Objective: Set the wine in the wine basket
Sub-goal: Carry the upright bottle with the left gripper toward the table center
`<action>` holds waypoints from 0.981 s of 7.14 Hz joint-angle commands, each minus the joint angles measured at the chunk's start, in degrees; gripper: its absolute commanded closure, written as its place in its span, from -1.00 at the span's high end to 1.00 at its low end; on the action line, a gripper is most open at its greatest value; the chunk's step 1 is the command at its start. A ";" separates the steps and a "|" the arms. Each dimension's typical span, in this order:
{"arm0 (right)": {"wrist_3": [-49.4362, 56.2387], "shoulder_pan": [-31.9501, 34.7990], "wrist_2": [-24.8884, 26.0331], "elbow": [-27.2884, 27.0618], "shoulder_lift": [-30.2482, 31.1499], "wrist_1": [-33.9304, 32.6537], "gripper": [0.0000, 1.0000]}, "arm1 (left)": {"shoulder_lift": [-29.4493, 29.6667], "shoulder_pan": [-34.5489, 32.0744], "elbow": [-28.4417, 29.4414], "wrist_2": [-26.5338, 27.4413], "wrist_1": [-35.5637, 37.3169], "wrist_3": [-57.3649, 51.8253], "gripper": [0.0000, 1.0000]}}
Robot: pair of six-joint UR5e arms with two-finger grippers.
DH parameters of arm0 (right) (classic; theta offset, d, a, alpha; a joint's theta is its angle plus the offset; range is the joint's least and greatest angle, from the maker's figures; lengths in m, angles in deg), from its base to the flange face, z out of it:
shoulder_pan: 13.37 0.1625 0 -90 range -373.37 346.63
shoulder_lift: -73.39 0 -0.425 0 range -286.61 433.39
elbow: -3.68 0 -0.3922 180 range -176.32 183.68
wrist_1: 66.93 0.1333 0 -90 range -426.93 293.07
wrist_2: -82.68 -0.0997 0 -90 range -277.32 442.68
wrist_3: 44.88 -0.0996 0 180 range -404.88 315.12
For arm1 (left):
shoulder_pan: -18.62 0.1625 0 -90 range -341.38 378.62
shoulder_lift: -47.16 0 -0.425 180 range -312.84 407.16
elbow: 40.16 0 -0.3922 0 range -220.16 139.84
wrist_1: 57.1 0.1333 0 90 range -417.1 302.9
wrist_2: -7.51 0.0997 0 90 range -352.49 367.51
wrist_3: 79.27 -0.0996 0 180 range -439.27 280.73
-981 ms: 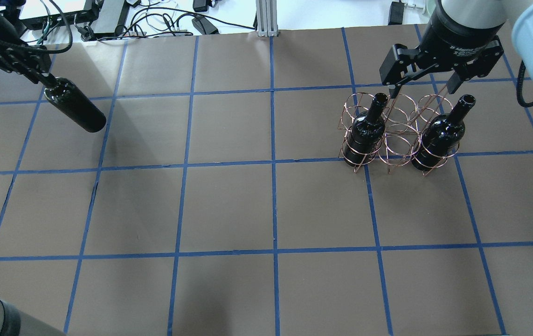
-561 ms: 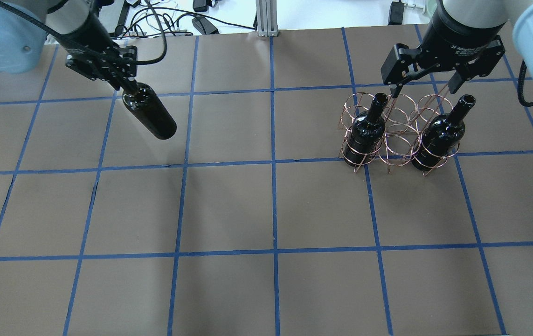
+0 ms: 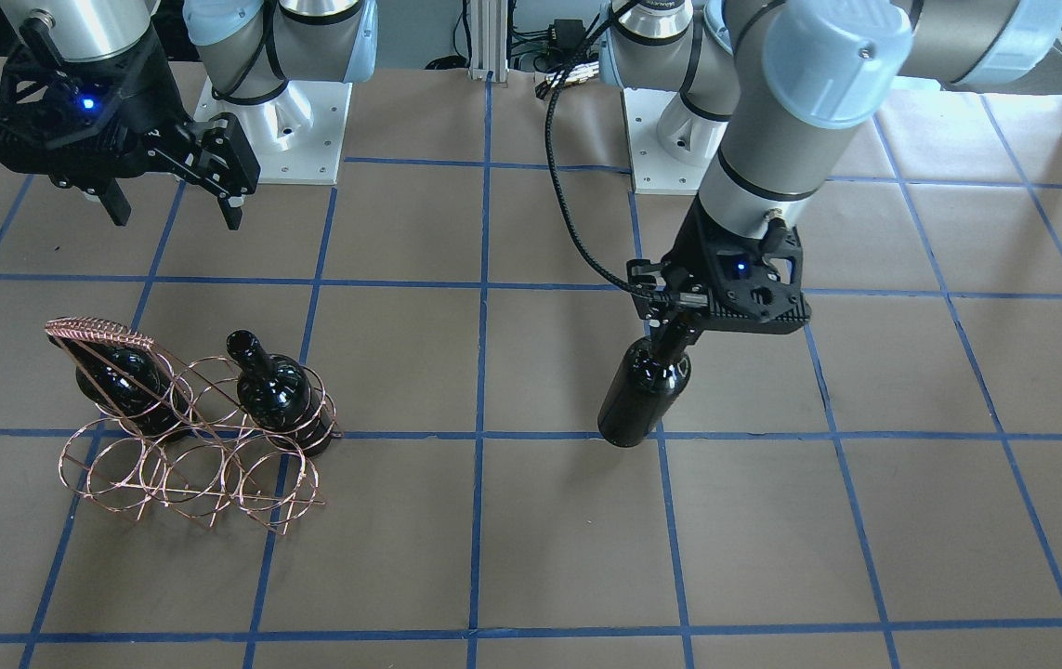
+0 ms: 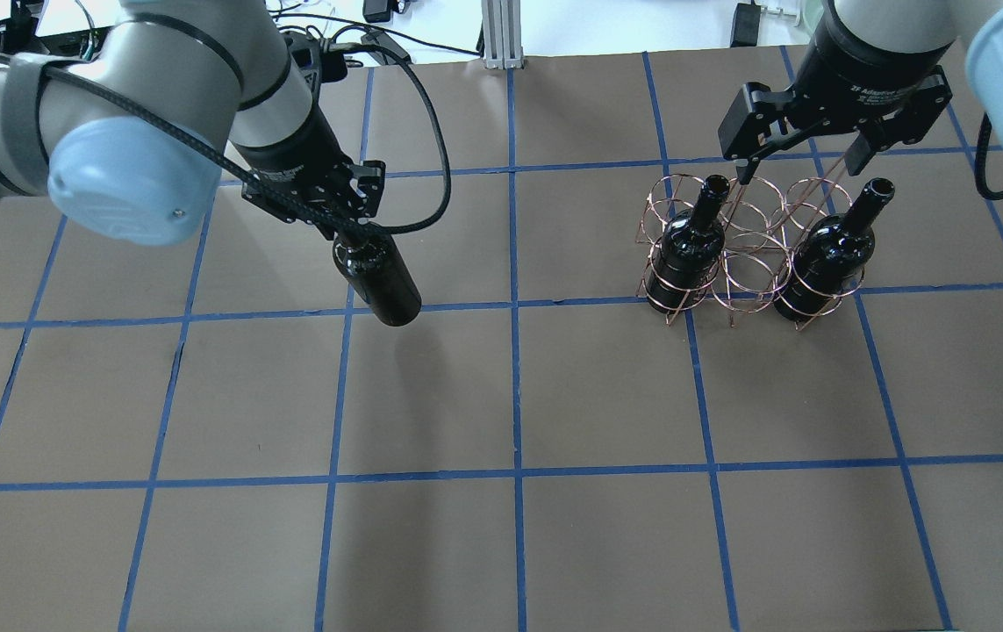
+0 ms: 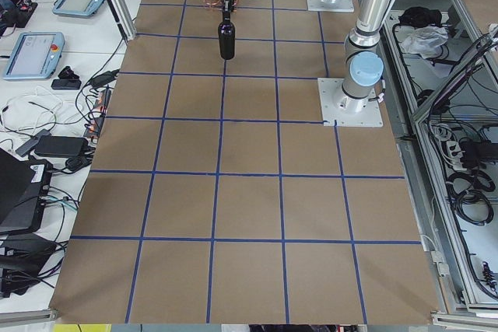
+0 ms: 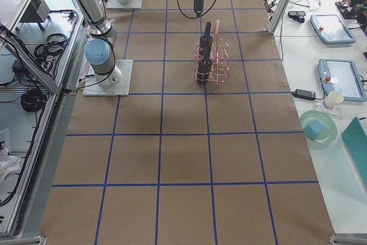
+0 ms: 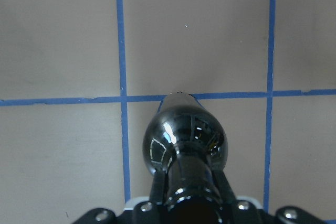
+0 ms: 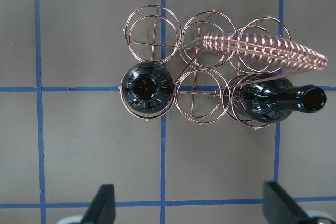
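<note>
My left gripper (image 4: pixel 352 224) is shut on the neck of a nearly black wine bottle (image 4: pixel 380 283), which hangs upright above the table left of centre. The bottle also shows in the front view (image 3: pixel 645 398) and the left wrist view (image 7: pixel 185 140). The copper wire wine basket (image 4: pixel 751 263) stands at the right with two alike bottles (image 4: pixel 685 246) (image 4: pixel 826 254) in its near row's outer rings. The ring between them and the far row are empty in the right wrist view (image 8: pixel 197 95). My right gripper (image 4: pixel 798 167) is open and empty, above the basket's near side.
Cables and electronics (image 4: pixel 203 35) lie past the table's far edge, next to an aluminium post (image 4: pixel 501 35). The arm bases (image 3: pixel 275 130) (image 3: pixel 670 139) are bolted on the robot's side. Brown paper with a blue tape grid covers the table.
My left arm has carried the bottle from the table's far left edge rightward, toward the middle. The right gripper and the basket have not moved.
</note>
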 commanded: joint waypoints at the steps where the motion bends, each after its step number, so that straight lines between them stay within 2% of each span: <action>1: -0.08 0.07 -0.08 0.00 0.00 0.07 1.00 | -0.61 -3.80 -2.96 0.04 1.36 2.85 -1.00; 7: 0.10 0.07 0.01 -0.09 0.00 0.33 1.00 | -0.88 -4.61 -4.90 2.23 0.48 3.12 -1.00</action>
